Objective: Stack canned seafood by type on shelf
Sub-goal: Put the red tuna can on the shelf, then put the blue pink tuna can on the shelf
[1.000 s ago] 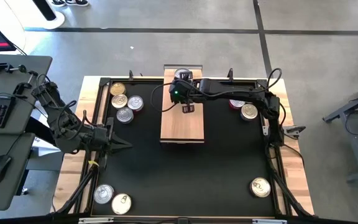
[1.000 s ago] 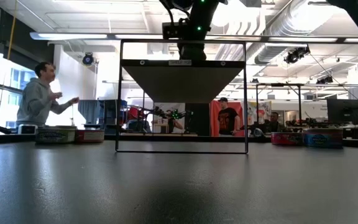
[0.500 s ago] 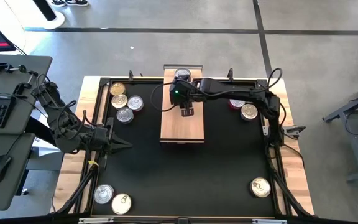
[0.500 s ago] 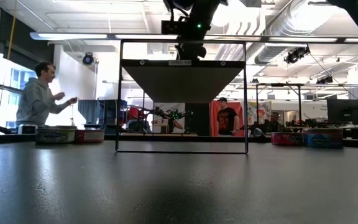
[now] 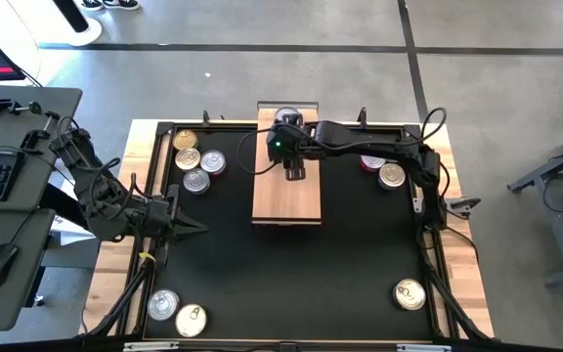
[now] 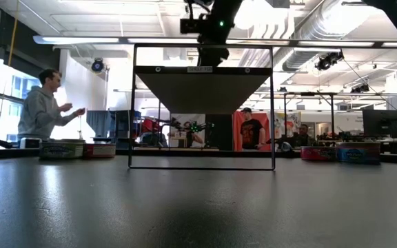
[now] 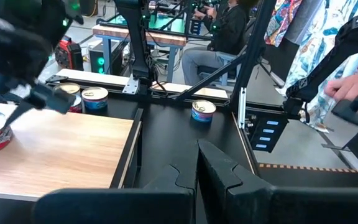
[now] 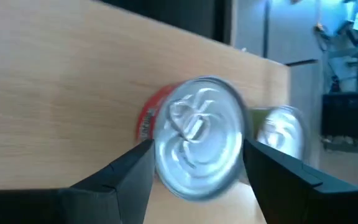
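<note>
The right arm reaches from the right side across to the long light-wood shelf (image 5: pixel 286 186); its right gripper (image 5: pixel 296 173) hangs over the far part of the plank, pointing down. In the right wrist view the two dark fingers (image 8: pixel 126 177) stand apart on either side of a round silver-lidded tin with a red label (image 8: pixel 197 137) — whether they touch it I cannot tell; the tin sits on the wood. The left gripper (image 5: pixel 192 227) waits high above the left edge of the black mat (image 5: pixel 291 274), fingers together.
</note>
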